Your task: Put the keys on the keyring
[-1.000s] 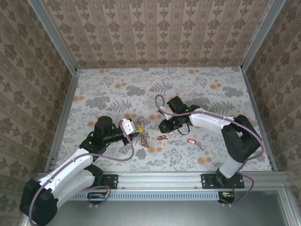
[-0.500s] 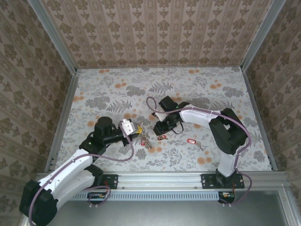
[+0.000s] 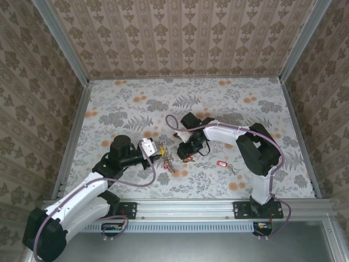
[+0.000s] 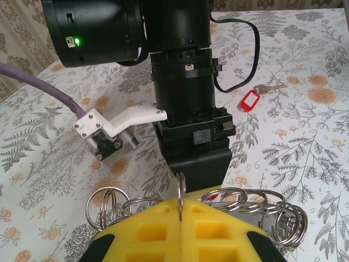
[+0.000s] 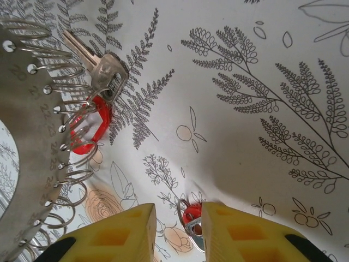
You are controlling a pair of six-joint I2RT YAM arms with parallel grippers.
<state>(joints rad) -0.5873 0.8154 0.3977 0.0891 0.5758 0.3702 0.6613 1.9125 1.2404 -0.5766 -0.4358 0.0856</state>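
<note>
Right hand (image 5: 179, 221) narrowly apart, red-tagged key (image 5: 191, 213) between its fingertips, keyring (image 5: 24, 136) nearby.

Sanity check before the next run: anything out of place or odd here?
Nothing damaged or spilled. One red-tagged key lies alone, right of the right gripper, apart from the keyring that the shut left gripper holds. Probably just waiting its turn.

White worktop (image 3: 125, 103) printed with grey ferns and orange blossoms; beige-brown walls (image 3: 185, 38) in vertical damask stripes. Silvery keys (image 5: 103, 71) with glossy red tags (image 5: 87, 128); dull grey keyring (image 5: 24, 136) fringed with bright silver rings. Yellow pads (image 5: 109, 234) on black for left tool (image 4: 180, 206) and right tool (image 5: 178, 218); white-and-black arms (image 3: 82, 199), purple cable (image 4: 32, 87).
</note>
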